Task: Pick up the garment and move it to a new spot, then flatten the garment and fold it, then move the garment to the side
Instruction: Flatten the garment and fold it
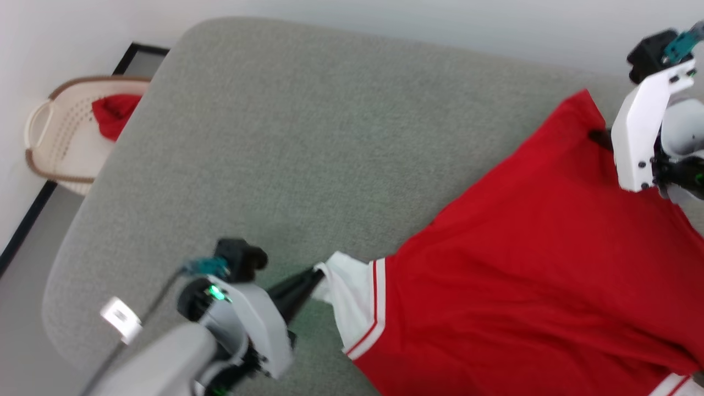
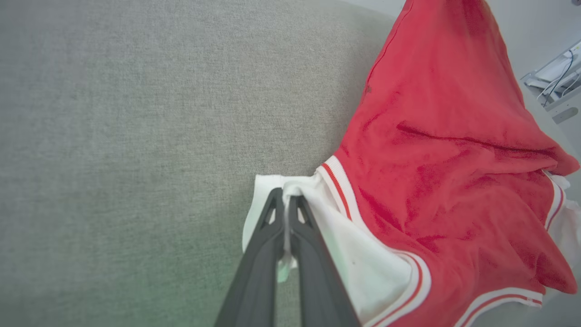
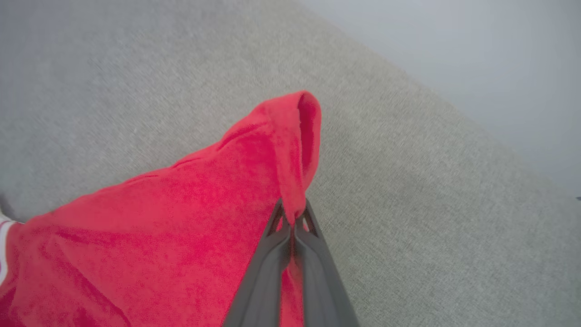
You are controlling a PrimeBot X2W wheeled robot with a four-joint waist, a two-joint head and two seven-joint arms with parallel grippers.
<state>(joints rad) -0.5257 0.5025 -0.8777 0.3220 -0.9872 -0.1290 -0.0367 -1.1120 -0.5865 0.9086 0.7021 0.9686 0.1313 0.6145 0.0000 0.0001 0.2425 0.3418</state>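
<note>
The garment (image 1: 528, 258), a red jersey with white panels and red-white striped trim, lies spread over the right half of a grey-green padded surface (image 1: 286, 137). My left gripper (image 1: 318, 273) is shut on its white corner at the lower middle of the head view; the left wrist view shows the white cloth (image 2: 345, 254) pinched between the dark fingers (image 2: 258, 263). My right gripper (image 1: 599, 137) is shut on the red far corner at the upper right. In the right wrist view a fold of red fabric (image 3: 290, 150) rises from its closed tips (image 3: 294, 217).
A cream laundry basket (image 1: 60, 137) holding a red cloth (image 1: 113, 113) stands on the floor beyond the surface's left edge, by a white wall. The surface's rounded left edge drops to grey floor (image 1: 22, 324). Bare padding stretches left of the garment.
</note>
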